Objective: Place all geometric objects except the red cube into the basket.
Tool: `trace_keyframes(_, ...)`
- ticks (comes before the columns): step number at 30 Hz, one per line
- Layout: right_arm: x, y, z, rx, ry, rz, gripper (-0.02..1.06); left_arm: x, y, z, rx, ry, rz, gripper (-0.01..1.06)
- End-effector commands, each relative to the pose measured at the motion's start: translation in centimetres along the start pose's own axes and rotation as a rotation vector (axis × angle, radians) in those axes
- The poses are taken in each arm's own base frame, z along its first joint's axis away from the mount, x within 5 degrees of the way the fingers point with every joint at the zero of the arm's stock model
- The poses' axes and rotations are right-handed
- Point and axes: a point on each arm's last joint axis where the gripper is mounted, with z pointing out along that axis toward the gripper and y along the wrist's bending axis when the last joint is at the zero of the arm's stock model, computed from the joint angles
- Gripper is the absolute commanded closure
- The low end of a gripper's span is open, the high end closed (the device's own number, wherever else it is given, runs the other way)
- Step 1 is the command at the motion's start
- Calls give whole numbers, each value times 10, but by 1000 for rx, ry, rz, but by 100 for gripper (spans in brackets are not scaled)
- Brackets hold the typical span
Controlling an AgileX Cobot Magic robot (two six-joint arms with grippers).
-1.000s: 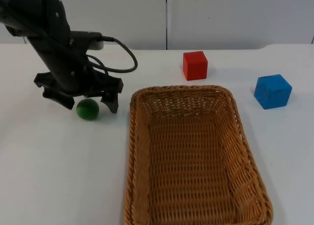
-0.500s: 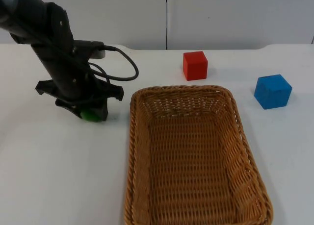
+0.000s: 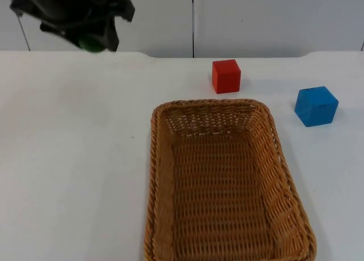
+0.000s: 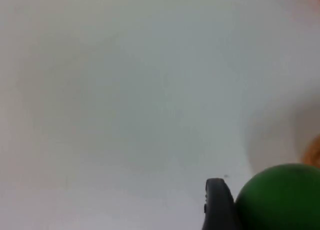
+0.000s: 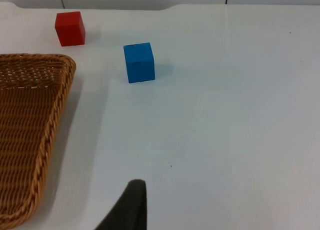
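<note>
My left gripper [image 3: 92, 38] hangs high over the table's far left corner, shut on a green ball [image 3: 89, 44]. In the left wrist view the green ball [image 4: 280, 199] sits against a black fingertip [image 4: 218, 206], well above the white table. A wicker basket [image 3: 154, 158] lies empty in the middle, to the right of and nearer than the ball. A red cube [image 3: 226, 75] stands just beyond the basket's far rim. A blue cube [image 3: 316, 106] rests on the table to the basket's right. My right gripper [image 5: 128, 210] waits above the table, on the near side of the blue cube [image 5: 139, 62].
The right wrist view takes in the basket's rim [image 5: 56, 102] and the red cube [image 5: 69, 28] behind it. The grey partition wall [image 3: 256, 19] closes off the table's far edge. Bare white table lies left of the basket.
The left gripper dropped onto the green ball, shut on it, then rose almost straight up with it. The cubes and the basket have not moved.
</note>
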Motion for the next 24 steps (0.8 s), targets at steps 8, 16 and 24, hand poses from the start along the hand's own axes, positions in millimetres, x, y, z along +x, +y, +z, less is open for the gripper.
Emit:
trace_keyframes(8,1,0,1,12,-3,1,-1,16,-77,-31,113,-3,222,105)
trace_keyframes(16,1,0,1,12,-3,1,-1,49,-151,3,162,105,472,105)
trace_keyframes(24,1,-1,1,14,-3,-1,-1,85,-154,50,162,216,481,105)
